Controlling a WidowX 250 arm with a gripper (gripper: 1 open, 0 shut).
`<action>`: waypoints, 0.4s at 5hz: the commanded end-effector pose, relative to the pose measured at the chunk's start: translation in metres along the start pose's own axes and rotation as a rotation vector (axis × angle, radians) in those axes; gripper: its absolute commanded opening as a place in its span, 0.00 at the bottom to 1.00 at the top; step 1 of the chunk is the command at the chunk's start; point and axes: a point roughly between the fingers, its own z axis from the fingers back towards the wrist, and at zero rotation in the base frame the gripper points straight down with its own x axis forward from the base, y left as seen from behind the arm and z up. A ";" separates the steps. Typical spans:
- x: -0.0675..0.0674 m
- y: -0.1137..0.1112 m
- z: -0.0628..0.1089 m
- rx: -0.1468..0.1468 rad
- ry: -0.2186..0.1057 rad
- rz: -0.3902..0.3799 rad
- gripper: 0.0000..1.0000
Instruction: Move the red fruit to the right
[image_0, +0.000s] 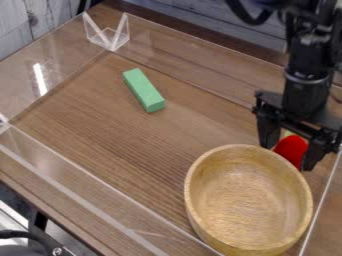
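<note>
Wooden tabletop (80, 165), red fruit (291, 149) beside the bowl (249, 198).
My fingers (283, 138) stand spread, gripping nothing, the fruit between them.

A robot arm (278, 72) is cut off by the top edge; the wooden bowl (250, 202) hides part of the tabletop (100, 150).
</note>
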 end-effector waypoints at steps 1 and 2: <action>-0.002 -0.009 0.030 0.002 -0.062 0.012 1.00; -0.005 -0.010 0.033 0.003 -0.052 -0.018 1.00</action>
